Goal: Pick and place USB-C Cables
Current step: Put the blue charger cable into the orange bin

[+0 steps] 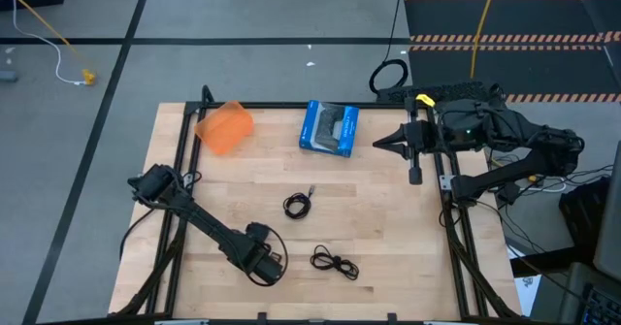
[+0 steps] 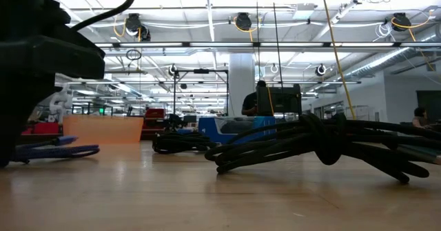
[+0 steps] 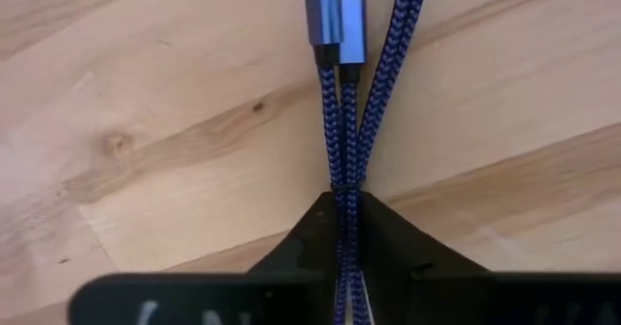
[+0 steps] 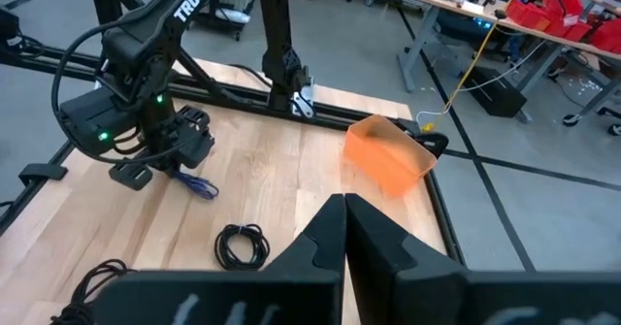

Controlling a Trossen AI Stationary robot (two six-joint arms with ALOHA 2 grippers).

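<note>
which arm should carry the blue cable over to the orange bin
Left. Its end effector is shut on the blue-purple cable. The right end effector is shut and empty, parked by the blue box.

Overhead, table-level, two wrist views

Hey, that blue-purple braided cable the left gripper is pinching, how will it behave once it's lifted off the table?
The blue-purple braided cable will probably hang limp from the left gripper, since only thin strands sit between the shut fingers. Its metal plug would likely weigh one end down. The braid looks grippy, so slipping seems unlikely.
</note>
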